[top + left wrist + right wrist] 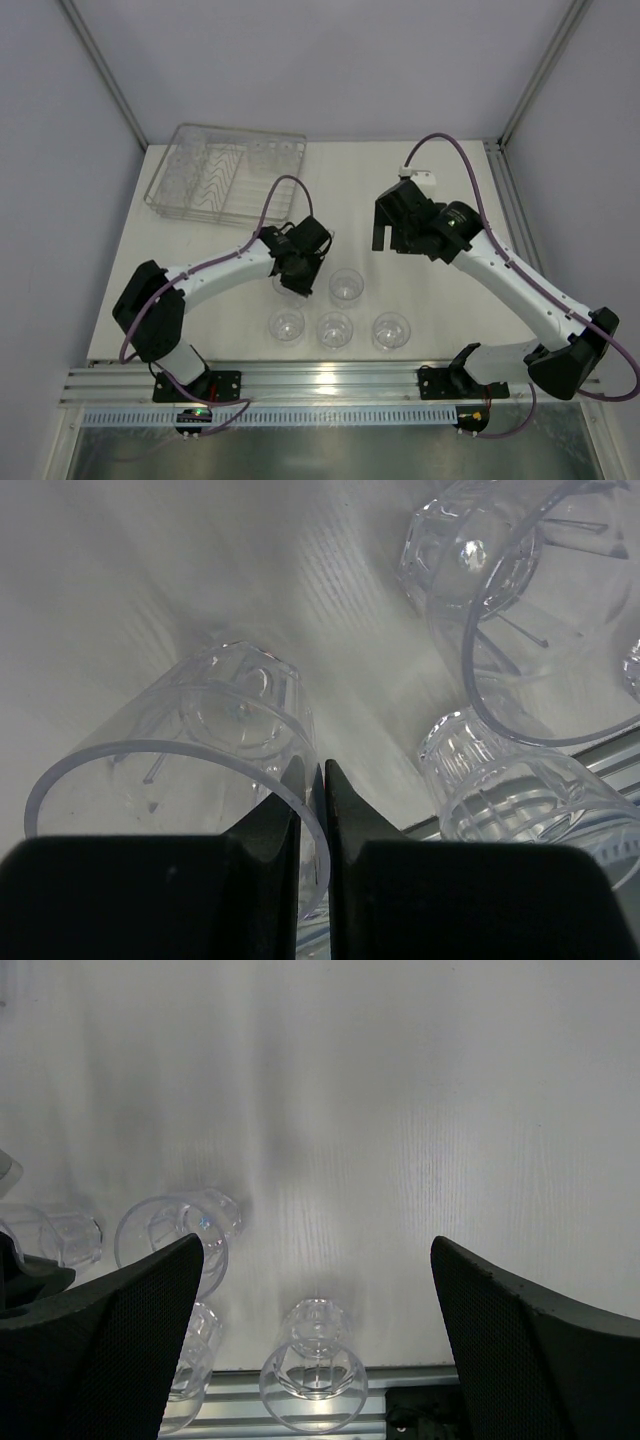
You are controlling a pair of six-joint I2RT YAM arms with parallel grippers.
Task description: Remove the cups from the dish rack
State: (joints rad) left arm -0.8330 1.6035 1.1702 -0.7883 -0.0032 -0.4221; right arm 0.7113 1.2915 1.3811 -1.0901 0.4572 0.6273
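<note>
The dish rack (225, 172), a silvery wire basket, stands at the far left of the table with several clear cups (270, 152) in it. Three cups stand in a near row (287, 324), (334, 329), (391, 330), and one more (346, 286) stands behind them. My left gripper (297, 275) is shut on the wall of a further clear cup (200, 750), one finger inside the rim and one outside (312, 780), low over the table beside the standing cups. My right gripper (388, 243) is open and empty above the table (315, 1290), with a standing cup (315, 1365) below it.
An aluminium rail (330, 380) runs along the table's near edge, close in front of the row of cups. Metal frame posts (535, 80) rise at the back corners. In the left wrist view, two standing cups (500, 580), (520, 790) are close on the right.
</note>
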